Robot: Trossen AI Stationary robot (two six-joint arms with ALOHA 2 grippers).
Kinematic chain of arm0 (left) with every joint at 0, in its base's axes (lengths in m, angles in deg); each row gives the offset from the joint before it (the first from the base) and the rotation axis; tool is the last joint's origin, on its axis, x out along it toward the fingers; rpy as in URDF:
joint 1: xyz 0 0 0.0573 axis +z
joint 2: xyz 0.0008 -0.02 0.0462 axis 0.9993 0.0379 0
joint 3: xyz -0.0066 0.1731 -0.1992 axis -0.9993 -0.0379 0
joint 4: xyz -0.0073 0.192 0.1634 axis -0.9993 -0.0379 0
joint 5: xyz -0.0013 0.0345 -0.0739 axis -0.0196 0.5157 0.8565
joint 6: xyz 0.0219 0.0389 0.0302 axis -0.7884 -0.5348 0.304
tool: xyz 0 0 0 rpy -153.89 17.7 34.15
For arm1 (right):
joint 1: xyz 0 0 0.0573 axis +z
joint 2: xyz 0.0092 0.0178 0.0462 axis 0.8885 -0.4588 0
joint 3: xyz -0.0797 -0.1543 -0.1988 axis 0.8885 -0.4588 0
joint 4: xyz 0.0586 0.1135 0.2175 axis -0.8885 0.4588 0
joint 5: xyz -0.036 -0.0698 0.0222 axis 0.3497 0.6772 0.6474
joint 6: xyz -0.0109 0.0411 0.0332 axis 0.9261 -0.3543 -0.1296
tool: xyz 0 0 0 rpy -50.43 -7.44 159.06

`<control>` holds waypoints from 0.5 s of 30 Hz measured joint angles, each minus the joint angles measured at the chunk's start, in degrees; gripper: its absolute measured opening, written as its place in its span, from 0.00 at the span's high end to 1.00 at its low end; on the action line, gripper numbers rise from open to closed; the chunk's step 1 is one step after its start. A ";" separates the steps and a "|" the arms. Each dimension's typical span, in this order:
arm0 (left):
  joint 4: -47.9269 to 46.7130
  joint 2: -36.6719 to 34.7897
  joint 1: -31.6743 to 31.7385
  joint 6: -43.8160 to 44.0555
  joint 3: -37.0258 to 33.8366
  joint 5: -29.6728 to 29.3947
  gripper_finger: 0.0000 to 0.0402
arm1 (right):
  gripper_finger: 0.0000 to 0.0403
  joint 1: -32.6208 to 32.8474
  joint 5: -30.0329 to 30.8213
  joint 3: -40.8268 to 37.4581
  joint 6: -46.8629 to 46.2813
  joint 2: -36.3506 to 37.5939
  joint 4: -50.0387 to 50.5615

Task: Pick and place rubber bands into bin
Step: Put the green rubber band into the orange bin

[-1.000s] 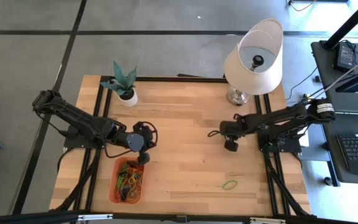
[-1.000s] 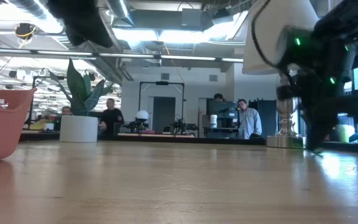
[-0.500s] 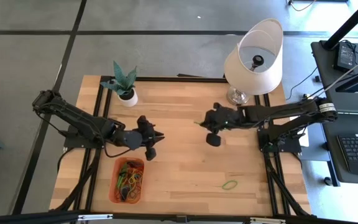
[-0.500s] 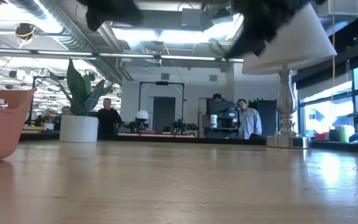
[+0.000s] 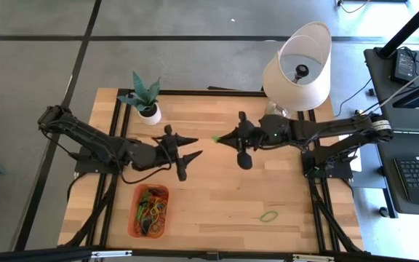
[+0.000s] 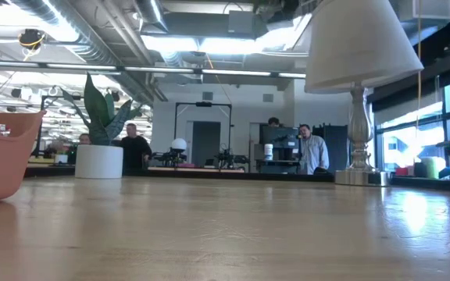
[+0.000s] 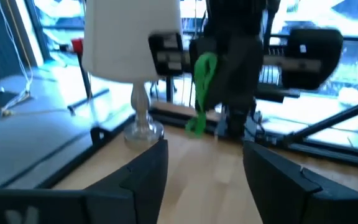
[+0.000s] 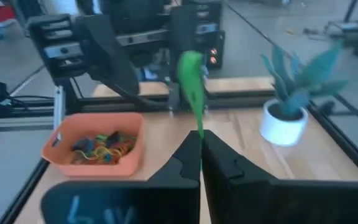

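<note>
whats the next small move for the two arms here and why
Probably a handover: the left gripper should ease toward the green rubber band and close on it. The right gripper is shut on that band, held above mid-table facing the left one, whose fingers are spread open. The bin lies on the left arm's side. Another green band still lies on the table.
</note>
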 joint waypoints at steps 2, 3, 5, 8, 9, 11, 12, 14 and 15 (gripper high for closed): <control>2.02 0.00 0.20 -2.05 0.00 0.01 0.49 | 0.99 0.71 -0.90 0.00 1.04 -1.20 -2.05; 2.67 0.00 0.33 -2.73 0.00 0.16 0.49 | 0.99 1.10 -1.48 0.00 1.33 -1.83 -2.71; 3.44 0.00 0.80 -3.27 0.00 1.23 0.49 | 1.00 1.87 -2.13 0.00 1.49 -3.45 -4.48; 3.44 0.01 1.55 -2.87 0.00 4.51 0.49 | 0.99 2.52 -2.19 -0.04 1.58 -5.43 -6.81; 3.52 0.21 1.79 -2.36 0.00 5.13 0.49 | 0.99 2.64 -2.17 -0.04 1.62 -5.89 -7.89; 3.72 0.93 2.17 -1.41 0.00 5.79 0.49 | 0.99 2.72 -2.11 -0.04 1.83 -6.30 -8.67; 3.70 1.32 2.29 -1.18 0.00 6.27 0.49 | 0.99 2.72 -2.12 -0.03 1.82 -6.42 -8.94; 3.91 2.11 2.33 -1.18 0.00 7.11 0.50 | 1.00 2.72 -2.07 -0.03 1.37 -6.49 -8.80; 3.91 2.45 2.30 -1.18 0.00 7.56 0.50 | 1.00 2.72 -2.06 -0.03 1.31 -6.49 -8.81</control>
